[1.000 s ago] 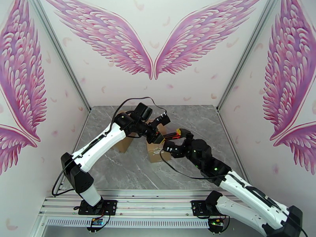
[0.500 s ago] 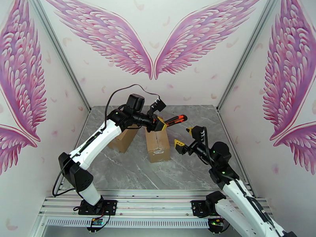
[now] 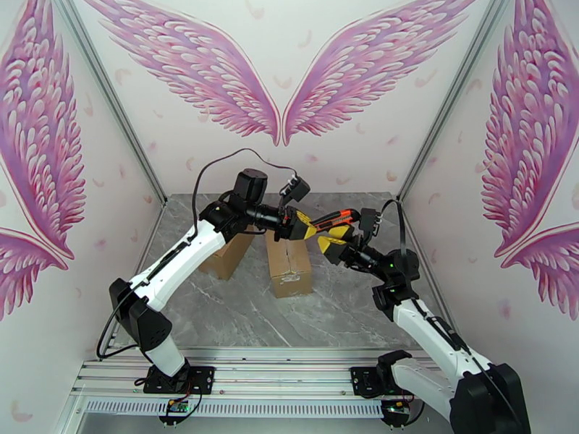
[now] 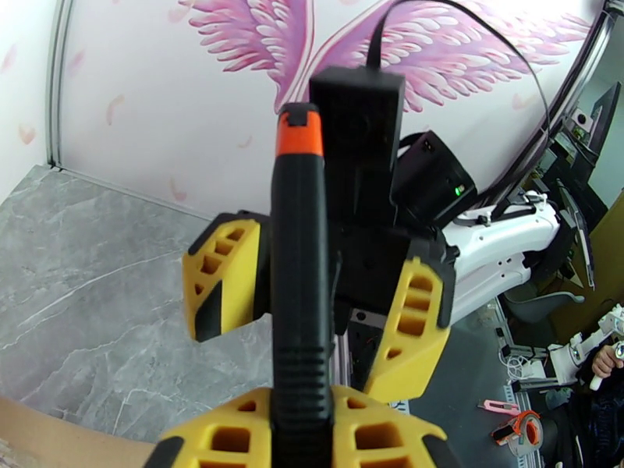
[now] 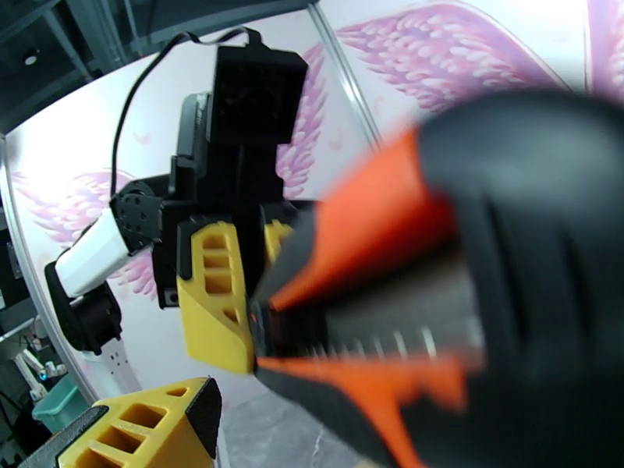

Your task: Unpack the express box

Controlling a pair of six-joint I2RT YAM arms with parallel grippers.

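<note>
From above: the box [image 3: 289,267] stands upright on the tabletop [image 3: 239,312] with its top closed; a second box [image 3: 228,258] sits just beside it on the left. My left pincer [image 3: 302,227] hangs above the box, clamped on a knife [image 3: 331,218]; the knife's orange end points at my right pincer [image 3: 346,233], which is spread wide around that end.

Left wrist: the knife runs straight out from between my own yellow fingers [image 4: 226,438], which grip it at the blade end; the right pincer's two fingers stand either side of the ribbed black shaft, apart from it as far as I can tell.

Right wrist: the knife looms close and blurred, orange and black, with the left pincer behind it; I cannot tell whether a blade is out.

I judge this a handover. The knife looks stiff and light, and its ribbed handle should give grip; I would take it mid-handle, clear of the blade end. The box looks light and stiff-walled, likely to slide under a cut; I would steady it by a side wall and cut along the top seam.
</note>
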